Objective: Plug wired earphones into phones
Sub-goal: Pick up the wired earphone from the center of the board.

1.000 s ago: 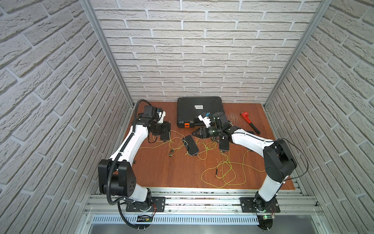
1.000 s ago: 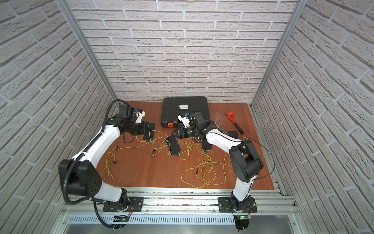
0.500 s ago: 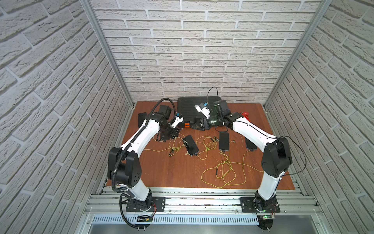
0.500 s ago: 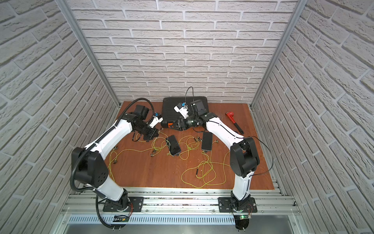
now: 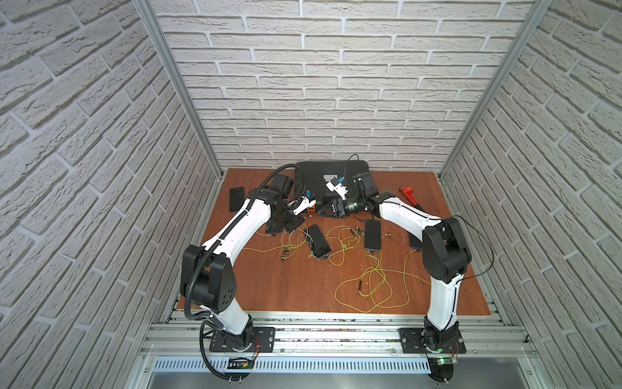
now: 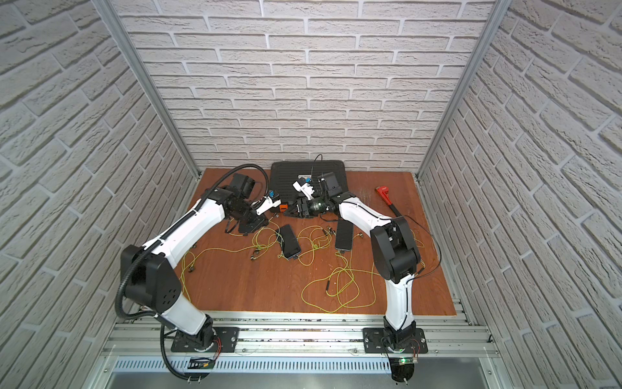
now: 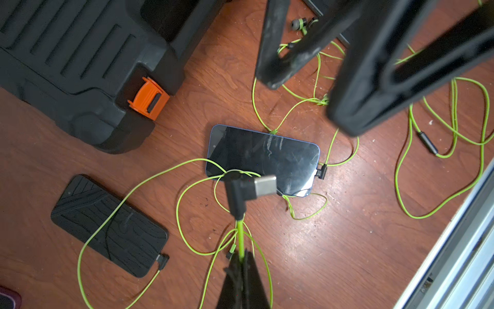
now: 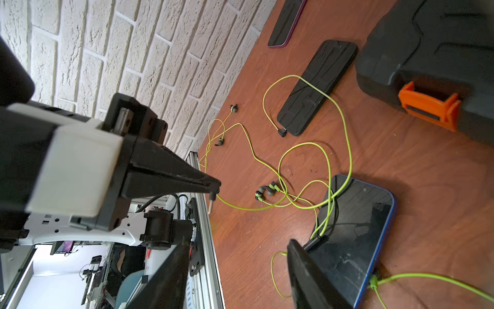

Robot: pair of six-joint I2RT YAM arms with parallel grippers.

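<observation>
My left gripper [image 7: 242, 258] is shut on a yellow-green earphone cord just behind its black angled plug [image 7: 251, 188]. The plug's metal tip hangs above a blue-edged phone [image 7: 263, 160], which has another plug in one end. A ribbed-back phone [image 7: 109, 226] also has a plug in it. My right gripper [image 8: 235, 254] is open and empty, hovering over the blue-edged phone [image 8: 358, 227] near the case. In both top views the left gripper [image 5: 291, 222] [image 6: 252, 224] and right gripper [image 5: 324, 211] [image 6: 292, 211] face each other. More phones lie at the far left [image 5: 236, 198] and centre right [image 5: 373, 234].
A big black case [image 5: 331, 175] with an orange latch [image 7: 148, 99] stands at the back. A red wrench [image 5: 409, 196] lies at the back right. Loose cord loops [image 5: 373, 286] sprawl toward the front rail [image 5: 336, 323]. Earbuds [image 8: 264, 191] lie among the cords.
My left arm has shifted a little toward the centre, carrying the cord. My right gripper has lifted and drawn back toward the case; both arms are moving.
</observation>
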